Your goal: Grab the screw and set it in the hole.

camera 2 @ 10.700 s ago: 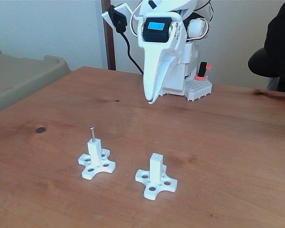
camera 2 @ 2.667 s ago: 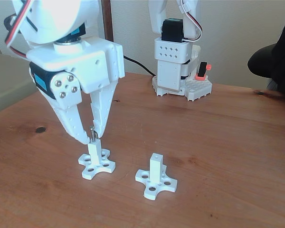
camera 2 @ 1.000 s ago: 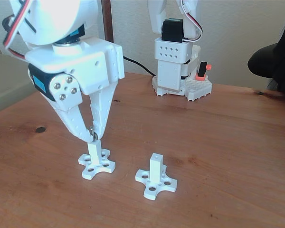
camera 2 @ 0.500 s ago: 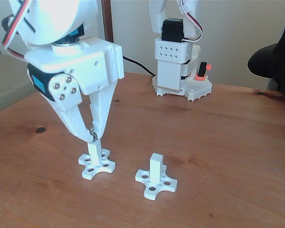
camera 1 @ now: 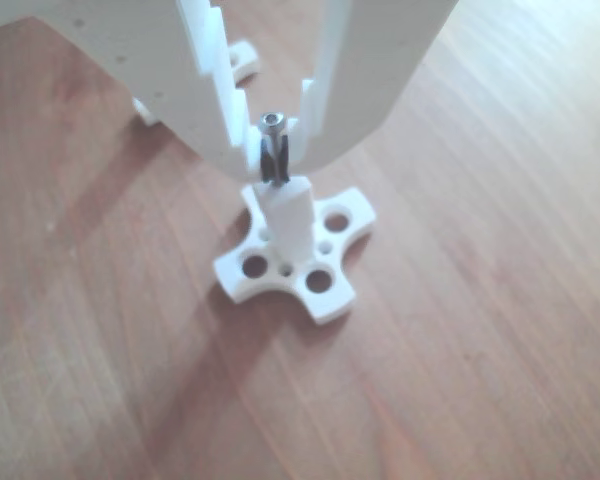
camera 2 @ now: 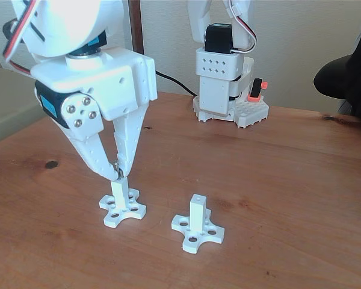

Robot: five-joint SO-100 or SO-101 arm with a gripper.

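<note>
**Silver screw pinched above the left post**

White gripper (camera 2: pixel 117 173) has its jaws closed on the screw (camera 1: pixel 273 150), held upright between the fingertips, directly above the left white post (camera 2: pixel 118 191). The hole (camera 2: pixel 197 197), in the second post's top face, sits well to the jaws' right in the fixed view.

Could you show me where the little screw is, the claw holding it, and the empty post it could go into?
screw (camera 1: pixel 273 150): other view, on its shank below the head.
gripper (camera 2: pixel 117 171): fixed view, between its fingertips, pinching the screw.
empty post (camera 2: pixel 197 214): fixed view, on its front face, right of the gripper.
</note>
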